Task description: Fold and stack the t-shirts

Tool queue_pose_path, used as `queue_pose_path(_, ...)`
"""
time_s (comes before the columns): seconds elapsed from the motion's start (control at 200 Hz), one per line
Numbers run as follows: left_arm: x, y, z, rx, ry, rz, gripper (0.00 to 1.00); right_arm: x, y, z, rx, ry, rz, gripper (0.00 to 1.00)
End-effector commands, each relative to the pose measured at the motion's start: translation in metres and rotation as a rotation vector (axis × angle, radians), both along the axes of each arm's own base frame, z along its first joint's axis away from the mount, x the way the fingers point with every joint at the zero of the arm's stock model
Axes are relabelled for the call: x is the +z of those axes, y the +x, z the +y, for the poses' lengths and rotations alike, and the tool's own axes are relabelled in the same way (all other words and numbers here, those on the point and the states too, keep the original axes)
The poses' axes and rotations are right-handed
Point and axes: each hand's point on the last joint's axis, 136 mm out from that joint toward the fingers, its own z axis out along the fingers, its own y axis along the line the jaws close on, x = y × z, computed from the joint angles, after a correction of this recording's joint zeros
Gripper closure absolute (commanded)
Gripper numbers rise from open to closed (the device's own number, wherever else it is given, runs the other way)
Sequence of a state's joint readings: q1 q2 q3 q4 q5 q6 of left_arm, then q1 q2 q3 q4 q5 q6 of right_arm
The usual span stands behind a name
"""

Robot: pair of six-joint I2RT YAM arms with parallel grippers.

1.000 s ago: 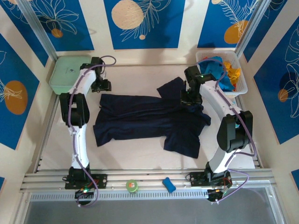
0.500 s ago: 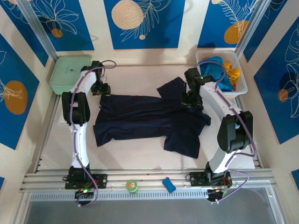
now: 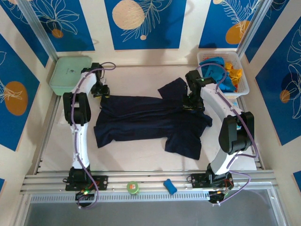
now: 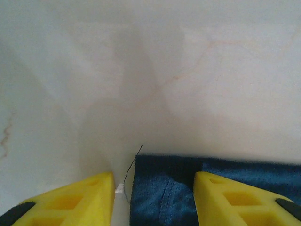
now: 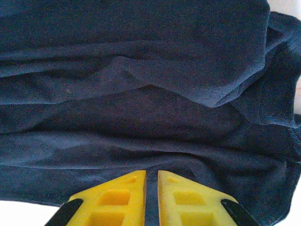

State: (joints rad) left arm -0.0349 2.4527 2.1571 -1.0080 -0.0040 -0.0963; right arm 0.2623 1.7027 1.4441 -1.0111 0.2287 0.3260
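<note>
While one navy t-shirt lies spread, left claw wide astride its hem, right claw hovering empty above it.

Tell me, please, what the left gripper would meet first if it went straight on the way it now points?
Probably the hem corner of the navy t-shirt, lying between the open fingers of the left gripper, with the white table right under it; depth is hard to judge from the wrist view.
</note>
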Motion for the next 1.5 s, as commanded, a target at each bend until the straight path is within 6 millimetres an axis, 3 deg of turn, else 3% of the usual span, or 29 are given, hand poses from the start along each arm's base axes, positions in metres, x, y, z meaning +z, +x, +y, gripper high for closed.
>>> queue_pose_path(0.0,-0.024,-0.001,0.002,-0.012,-0.015,0.046,0.60,0.006,-0.006,0.005,0.007,0.017,0.007,0.86)
queue_pose_path(0.155,-0.032,-0.001,-0.001,-0.025,-0.019,0.064,0.70,0.004,-0.008,0.005,0.003,0.017,0.012,0.87)
queue_pose_path(0.33,-0.022,-0.002,-0.003,0.008,-0.039,0.055,1.00,0.001,-0.006,0.010,0.009,0.040,0.011,0.87)
queue_pose_path(0.415,-0.011,-0.002,-0.009,0.018,-0.058,0.027,1.00,0.002,-0.001,0.012,0.022,0.043,-0.007,0.81)
queue_pose_path(0.545,0.024,0.003,-0.025,0.001,-0.102,-0.044,1.00,0.004,0.021,0.011,0.042,0.034,-0.049,0.73)
queue_pose_path(0.74,0.082,0.003,-0.035,0.011,-0.115,-0.155,1.00,0.002,0.080,-0.001,0.031,0.019,-0.114,0.60)
queue_pose_path(0.871,0.105,0.000,-0.030,0.046,-0.102,-0.199,1.00,-0.010,0.120,-0.013,-0.010,0.019,-0.126,0.53)
queue_pose_path(1.031,0.116,-0.006,-0.036,0.054,-0.138,-0.225,1.00,-0.032,0.162,-0.021,-0.033,0.007,-0.105,0.60)
queue_pose_path(1.231,0.122,-0.015,-0.037,0.059,-0.153,-0.241,1.00,-0.061,0.194,-0.016,-0.016,0.008,-0.054,0.70)
queue_pose_path(1.361,0.123,-0.020,-0.039,0.060,-0.164,-0.246,1.00,-0.077,0.202,-0.010,-0.006,-0.003,-0.027,0.72)
queue_pose_path(1.496,0.122,-0.025,-0.039,0.065,-0.162,-0.241,1.00,-0.097,0.195,-0.007,-0.025,-0.011,0.029,0.76)
